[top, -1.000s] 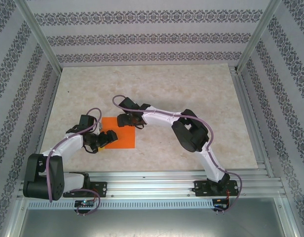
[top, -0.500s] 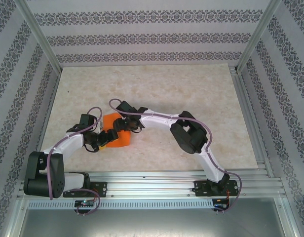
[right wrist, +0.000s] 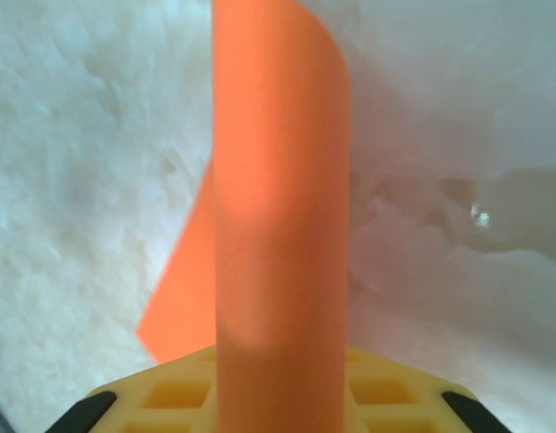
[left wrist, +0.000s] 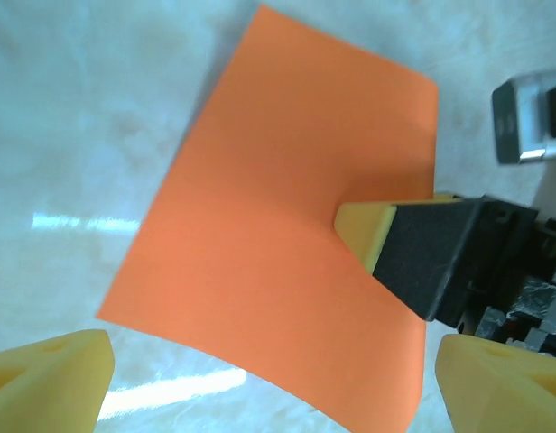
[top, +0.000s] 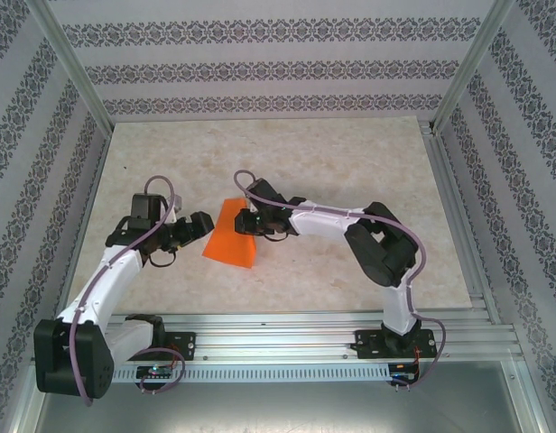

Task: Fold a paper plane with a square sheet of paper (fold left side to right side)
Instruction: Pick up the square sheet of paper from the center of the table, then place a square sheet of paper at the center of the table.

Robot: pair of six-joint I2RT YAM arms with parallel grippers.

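The square sheet of paper [top: 229,242] is bright orange and lies left of the table's middle, bent over on itself with one side raised. My right gripper [top: 252,222] is shut on its upper right edge. In the right wrist view the sheet [right wrist: 282,207] curls upright over my yellow finger [right wrist: 161,397]. My left gripper [top: 193,225] stands open just left of the sheet, apart from it. In the left wrist view the sheet [left wrist: 278,253] lies ahead between my spread fingertips [left wrist: 52,379], with the right gripper's yellow tip [left wrist: 364,225] pressed on it.
The beige marbled table top [top: 305,162] spreads behind and to the right of the paper. An aluminium rail [top: 296,323] with both arm bases runs along the near edge. Patterned walls and metal posts [top: 70,63] close the sides and back.
The right gripper closed on the paper and carried its edge to the right, so the flat square now bends over. The left gripper drew back up and toward the back of the table, off the sheet.
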